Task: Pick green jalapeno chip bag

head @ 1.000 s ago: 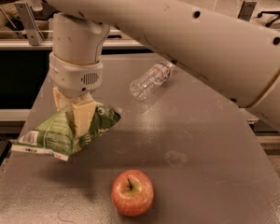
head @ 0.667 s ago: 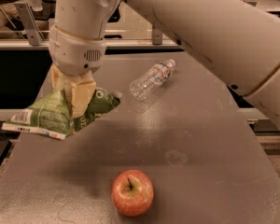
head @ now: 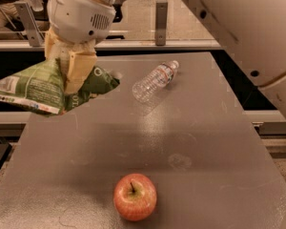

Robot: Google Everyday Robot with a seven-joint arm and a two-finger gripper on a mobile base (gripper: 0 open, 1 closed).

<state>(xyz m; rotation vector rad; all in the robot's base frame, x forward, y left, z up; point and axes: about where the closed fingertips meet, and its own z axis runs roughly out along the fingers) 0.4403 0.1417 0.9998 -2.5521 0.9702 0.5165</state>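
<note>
In the upper left of the frame, the claw [head: 69, 75], clamped on the green jalapeno chip bag [head: 31, 87], now holds it higher than a second ago, clear of the table [head: 190, 132], so the pick looks essentially complete.

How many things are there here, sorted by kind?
Chip bags: 1, the green jalapeno chip bag, held off the table at far left by the gripper, jaws shut on it.
Bottles: 1, a clear plastic bottle lying on its side.
Apples: 1, a red apple, near edge.
Total: 3.
</note>
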